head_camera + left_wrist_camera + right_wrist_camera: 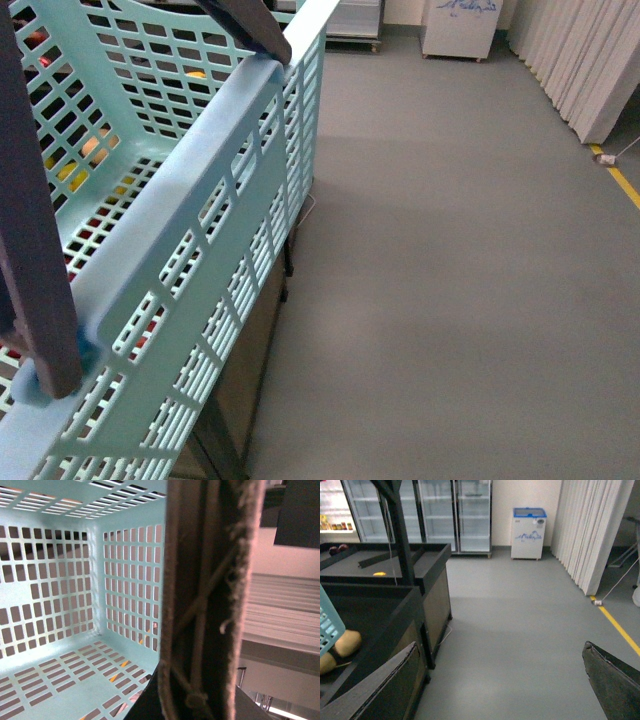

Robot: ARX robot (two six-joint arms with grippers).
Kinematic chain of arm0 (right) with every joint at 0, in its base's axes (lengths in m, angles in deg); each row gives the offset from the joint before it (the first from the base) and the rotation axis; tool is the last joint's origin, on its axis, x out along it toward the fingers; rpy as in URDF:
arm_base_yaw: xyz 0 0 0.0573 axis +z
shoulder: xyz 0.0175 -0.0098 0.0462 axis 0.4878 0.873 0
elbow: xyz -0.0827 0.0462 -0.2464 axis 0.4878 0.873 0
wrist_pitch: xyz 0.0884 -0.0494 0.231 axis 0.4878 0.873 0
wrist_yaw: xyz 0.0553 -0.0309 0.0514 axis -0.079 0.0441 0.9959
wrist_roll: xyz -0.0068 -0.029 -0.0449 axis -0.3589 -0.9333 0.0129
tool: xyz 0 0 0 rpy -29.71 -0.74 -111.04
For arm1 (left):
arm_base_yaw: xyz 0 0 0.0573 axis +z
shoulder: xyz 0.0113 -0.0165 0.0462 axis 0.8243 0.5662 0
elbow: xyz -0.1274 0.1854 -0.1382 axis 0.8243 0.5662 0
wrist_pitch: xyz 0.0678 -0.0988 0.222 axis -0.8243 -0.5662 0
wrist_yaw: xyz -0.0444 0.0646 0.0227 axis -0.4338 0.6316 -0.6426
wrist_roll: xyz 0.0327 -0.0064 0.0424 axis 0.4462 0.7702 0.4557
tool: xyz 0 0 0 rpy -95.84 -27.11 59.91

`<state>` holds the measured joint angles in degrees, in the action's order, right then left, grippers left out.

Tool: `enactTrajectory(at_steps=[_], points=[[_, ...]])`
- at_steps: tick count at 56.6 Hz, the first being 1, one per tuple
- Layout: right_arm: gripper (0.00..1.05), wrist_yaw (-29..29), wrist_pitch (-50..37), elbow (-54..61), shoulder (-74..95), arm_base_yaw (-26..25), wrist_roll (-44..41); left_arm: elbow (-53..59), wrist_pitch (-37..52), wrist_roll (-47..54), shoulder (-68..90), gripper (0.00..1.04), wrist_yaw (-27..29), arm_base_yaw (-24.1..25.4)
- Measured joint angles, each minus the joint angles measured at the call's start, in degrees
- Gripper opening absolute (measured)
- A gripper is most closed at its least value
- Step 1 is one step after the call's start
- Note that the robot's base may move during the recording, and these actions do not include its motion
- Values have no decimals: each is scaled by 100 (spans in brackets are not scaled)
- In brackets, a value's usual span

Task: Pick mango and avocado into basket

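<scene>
The turquoise slotted basket (190,200) hangs tilted close to the front camera and fills the left of that view. Its dark handle (35,250) crosses the near rim. In the left wrist view the brown-grey handle (210,600) with white ties runs right past the lens, and my left gripper (200,700) is shut on it. The part of the basket's base (45,680) that shows is bare. My right gripper (495,685) stands open over the grey floor, holding nothing. Two pale yellow-tan oblong fruits (345,642) lie in a dark bin under the basket's corner (327,625). I cannot pick out the mango or the avocado.
Dark display bins (420,580) stand to the left, with a small yellow item (379,573) and dark red fruit (337,549) in the far one. Glass-door fridges (455,515) and a small white freezer (529,526) line the back wall. A white folding partition (585,530) and a yellow floor line (620,627) are to the right.
</scene>
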<state>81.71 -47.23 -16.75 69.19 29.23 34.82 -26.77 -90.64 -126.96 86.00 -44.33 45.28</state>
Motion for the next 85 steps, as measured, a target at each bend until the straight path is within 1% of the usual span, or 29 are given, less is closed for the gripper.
enactTrajectory(at_steps=[85], points=[[97, 7, -2, -4, 2, 0, 0, -2, -4, 9, -9, 7, 4, 0]])
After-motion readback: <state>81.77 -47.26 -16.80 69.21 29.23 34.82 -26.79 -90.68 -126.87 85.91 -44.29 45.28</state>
